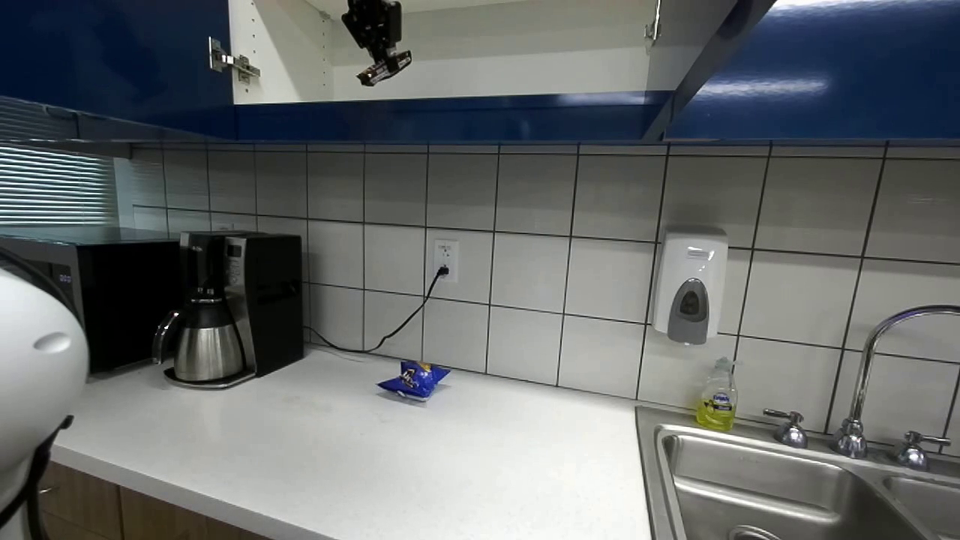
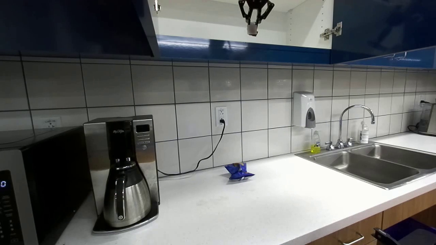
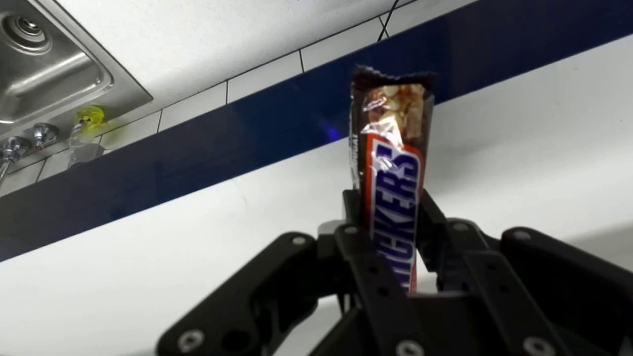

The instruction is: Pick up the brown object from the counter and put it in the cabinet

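The brown object is a Snickers bar (image 3: 393, 173) in a brown wrapper. My gripper (image 3: 386, 212) is shut on it, and its far end sticks out past the fingertips. In an exterior view the bar (image 1: 385, 69) hangs tilted under the gripper (image 1: 381, 54). The gripper (image 2: 252, 23) is also in an exterior view, where the bar is hard to make out. The open cabinet (image 1: 525, 67) has a white inside and a blue front edge. Gripper and bar are at its opening, above that edge in both exterior views; the depth is unclear. The white counter (image 1: 480, 465) lies below.
Open blue cabinet doors (image 1: 112, 60) flank the opening. On the counter are a blue snack bag (image 1: 415, 379), a coffee maker (image 1: 262, 292) and a microwave (image 1: 127, 300). A soap dispenser (image 1: 690, 285) hangs on the tiles near the sink (image 1: 649, 465) and yellow soap bottle (image 1: 718, 401).
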You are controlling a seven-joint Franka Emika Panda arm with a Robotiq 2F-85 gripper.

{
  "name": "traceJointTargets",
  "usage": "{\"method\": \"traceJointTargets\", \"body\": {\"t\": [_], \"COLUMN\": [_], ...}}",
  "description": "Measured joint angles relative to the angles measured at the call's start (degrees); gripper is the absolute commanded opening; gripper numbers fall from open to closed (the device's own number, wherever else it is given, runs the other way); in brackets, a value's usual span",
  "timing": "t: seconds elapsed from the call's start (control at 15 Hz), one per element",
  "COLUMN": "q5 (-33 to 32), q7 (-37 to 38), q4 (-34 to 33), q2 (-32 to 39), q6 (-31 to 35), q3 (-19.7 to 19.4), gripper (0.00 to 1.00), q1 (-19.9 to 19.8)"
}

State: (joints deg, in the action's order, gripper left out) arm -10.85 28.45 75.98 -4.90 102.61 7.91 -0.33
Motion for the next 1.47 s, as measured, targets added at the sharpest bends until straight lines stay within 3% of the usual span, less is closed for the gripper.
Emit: {"method": "traceJointTargets", "body": {"t": [1.33, 1.4, 1.47], "q5": [-0.6, -0.6, -0.6], "q7": [-1.4, -1.4, -1.4], "q4": [-12.5, -13.1, -13.7], "q2": [12.0, 12.5, 12.9], "q6": [-0.2, -0.2, -0.3], "q3": [-0.5, -0.6, -0.7], "gripper": [0.07, 0.52, 0.56], "q1": [1.1, 1.1, 1.1]}}
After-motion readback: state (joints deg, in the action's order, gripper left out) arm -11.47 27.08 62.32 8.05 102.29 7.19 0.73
